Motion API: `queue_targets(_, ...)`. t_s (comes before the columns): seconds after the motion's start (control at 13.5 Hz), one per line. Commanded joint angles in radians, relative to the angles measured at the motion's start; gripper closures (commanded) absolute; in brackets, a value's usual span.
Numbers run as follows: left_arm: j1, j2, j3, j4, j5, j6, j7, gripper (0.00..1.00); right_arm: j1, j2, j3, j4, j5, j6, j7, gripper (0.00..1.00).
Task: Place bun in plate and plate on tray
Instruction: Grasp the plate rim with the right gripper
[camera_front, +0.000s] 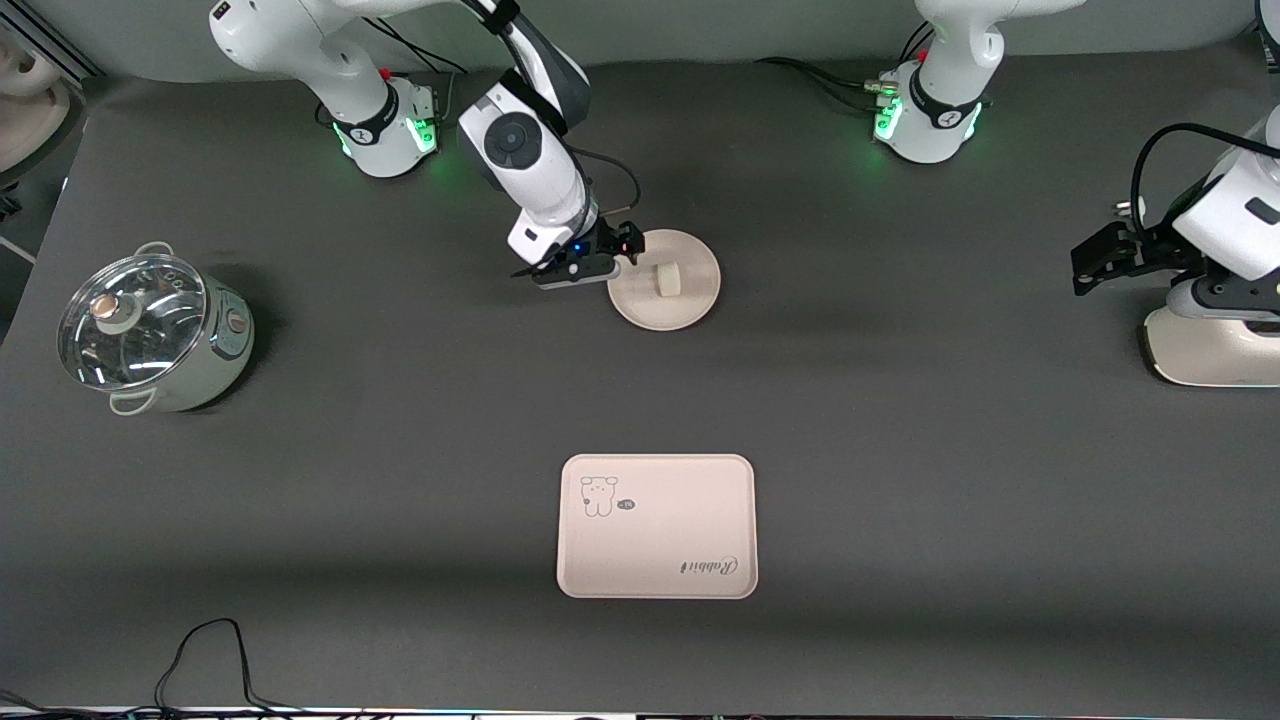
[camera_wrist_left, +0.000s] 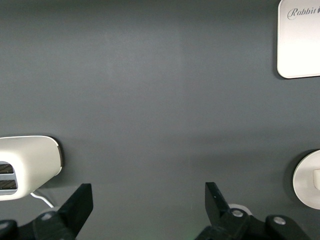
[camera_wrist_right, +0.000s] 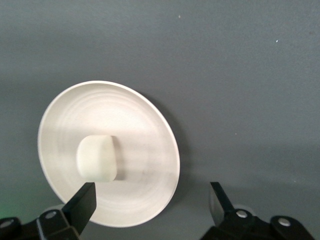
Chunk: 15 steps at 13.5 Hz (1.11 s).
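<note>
The bun (camera_front: 667, 279) lies in the round plate (camera_front: 692, 302), which rests on the table farther from the front camera than the tray (camera_front: 657, 527). My right gripper (camera_front: 624, 254) is open and low at the plate's rim on the right arm's side. In the right wrist view the bun (camera_wrist_right: 97, 159) sits in the plate (camera_wrist_right: 135, 125), and the gripper (camera_wrist_right: 150, 200) straddles the rim, holding nothing. My left gripper (camera_front: 1095, 262) is open and empty and waits over the table at the left arm's end. It also shows open in the left wrist view (camera_wrist_left: 148, 200).
A pot with a glass lid (camera_front: 150, 330) stands toward the right arm's end. A white appliance (camera_front: 1210, 350) sits at the left arm's end under the left wrist, and also shows in the left wrist view (camera_wrist_left: 30, 162). A cable (camera_front: 200, 650) lies near the front edge.
</note>
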Motion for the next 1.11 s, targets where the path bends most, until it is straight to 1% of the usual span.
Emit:
queue_targets(0.0,-0.002,-0.005,0.005,-0.008,-0.007,0.001,-0.009,0.00,0.008,0.050,-0.020,0.018,0.016,0.024,-0.014,0.00)
queue_targets(0.07,0.000,-0.003,0.005,-0.001,-0.003,-0.008,0.008,0.00,0.008,0.071,-0.036,0.036,0.018,0.021,-0.014,0.00)
queue_targets(0.22,0.006,0.000,0.011,0.000,-0.006,-0.009,0.008,0.00,0.010,0.122,-0.040,0.085,0.018,-0.016,-0.012,0.00)
queue_targets(0.37,0.021,0.003,0.013,0.000,-0.012,-0.005,0.008,0.00,0.013,0.144,-0.037,0.096,0.018,-0.016,0.084,0.00)
queue_targets(0.81,0.015,0.006,0.011,0.000,-0.012,-0.007,0.008,0.00,0.057,0.160,-0.037,0.093,0.014,0.025,0.101,0.00)
queue_targets(1.04,0.014,0.007,0.010,-0.003,-0.014,-0.007,0.008,0.00,0.073,0.174,-0.040,0.066,0.011,0.097,0.085,0.00)
